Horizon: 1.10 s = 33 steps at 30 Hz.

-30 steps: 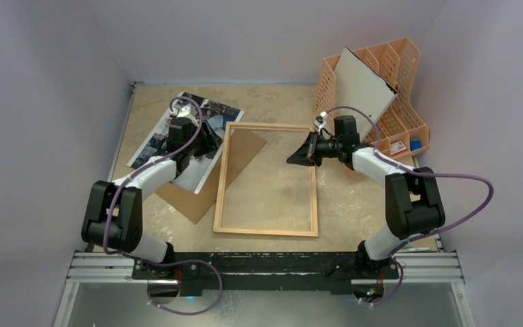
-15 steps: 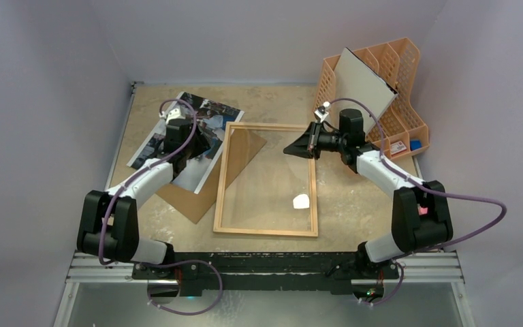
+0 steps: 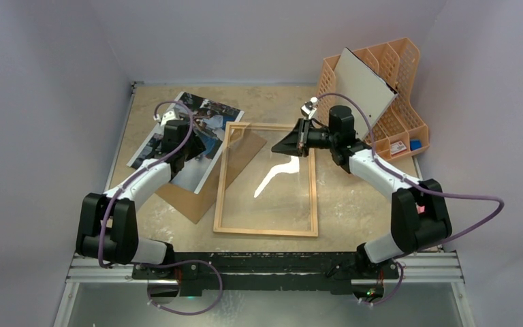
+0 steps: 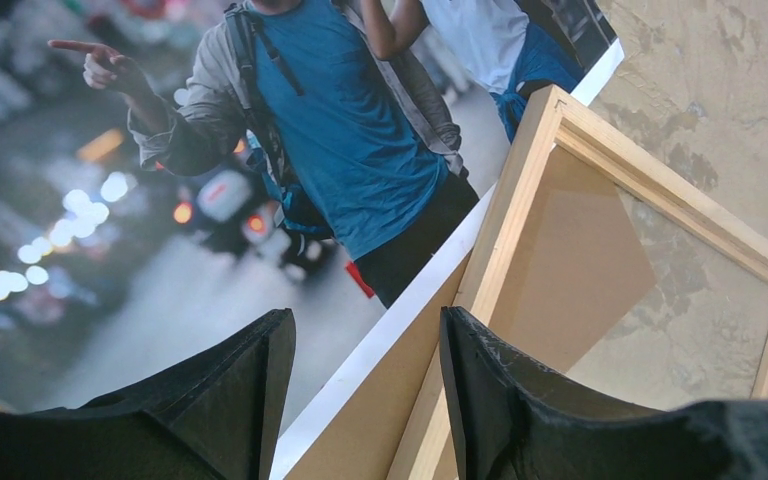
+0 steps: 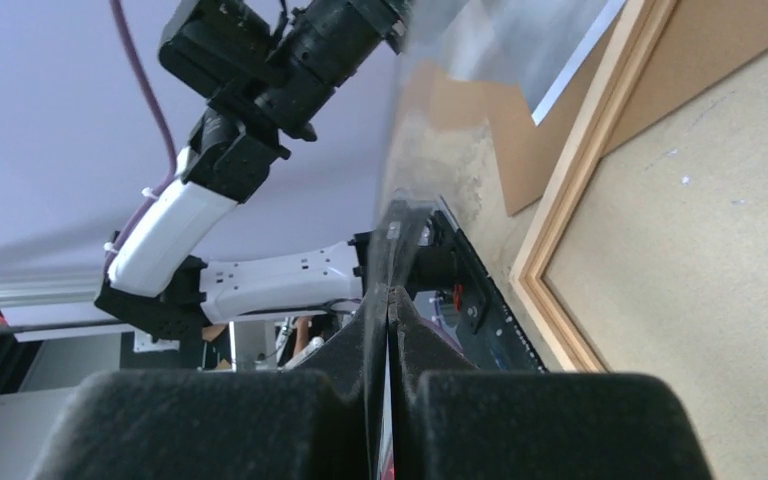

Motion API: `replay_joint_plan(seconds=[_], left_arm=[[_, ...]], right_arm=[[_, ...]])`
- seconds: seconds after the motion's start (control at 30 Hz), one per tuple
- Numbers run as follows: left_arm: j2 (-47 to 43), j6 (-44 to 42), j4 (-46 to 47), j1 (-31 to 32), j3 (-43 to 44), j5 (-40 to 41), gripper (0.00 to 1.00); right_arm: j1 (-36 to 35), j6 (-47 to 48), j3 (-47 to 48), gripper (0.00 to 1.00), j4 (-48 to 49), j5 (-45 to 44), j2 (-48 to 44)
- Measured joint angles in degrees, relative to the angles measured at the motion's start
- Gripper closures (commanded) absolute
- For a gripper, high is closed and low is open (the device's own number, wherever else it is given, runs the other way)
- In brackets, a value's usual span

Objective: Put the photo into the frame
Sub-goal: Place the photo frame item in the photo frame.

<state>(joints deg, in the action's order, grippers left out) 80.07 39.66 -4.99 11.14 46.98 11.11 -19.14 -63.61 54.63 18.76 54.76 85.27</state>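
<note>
Right gripper (image 3: 288, 145) is pinched fully closed on the right edge of the glass pane (image 3: 272, 184), a thin clear sheet seen edge-on between its fingers in the wrist view. The pane looks tilted up from the frame (image 3: 265, 231), though by how much cannot be told. The left gripper (image 4: 365, 330) hovers with its jaws partly apart and nothing between them, above the near right edge of the photo (image 3: 208, 116).

The photo lies face up at the far left of the table (image 3: 354, 204), just left of the frame. It rests partly on the brown hardboard backing panel (image 3: 191, 197), whose right corner runs under the frame's left side.

At the far right stands an orange lattice organizer (image 3: 408, 119). A white-grey board (image 3: 364, 85) with a dark edge leans in it. A small blue item and a small white-and-red one sit in its near compartments, too small to identify.

Compared with a second ago, the right gripper has moved farther away and to the left. The glare on the glass, a small spot half a second ago, is now a long streak. The left gripper has drawn to the left over the photo.

The tabletop is mottled beige and scuffed. Plain pale lilac walls (image 3: 265, 41) close it in on three sides, and a metal rail (image 3: 265, 269) at the near edge carries both arm bases.
</note>
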Motion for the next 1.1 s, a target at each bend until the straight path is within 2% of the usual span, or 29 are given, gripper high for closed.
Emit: replay_joint_plan(seconds=[0.23, 0.6, 1.1], left_arm=[[0.0, 0.2, -0.4, -1.2, 0.0, 0.0, 0.43], [0.0, 0.2, -0.3, -1.8, 0.0, -1.2, 0.42], [4.5, 0.2, 3.2, -2.1, 0.0, -11.0, 0.41]], right_arm=[[-0.1, 4.3, -0.1, 1.0, -1.3, -2.9, 4.8], [-0.1, 15.7, -1.8, 1.0, -11.7, -8.4, 5.6], [1.2, 22.3, -8.5, 1.0, -18.5, -15.7, 1.6]])
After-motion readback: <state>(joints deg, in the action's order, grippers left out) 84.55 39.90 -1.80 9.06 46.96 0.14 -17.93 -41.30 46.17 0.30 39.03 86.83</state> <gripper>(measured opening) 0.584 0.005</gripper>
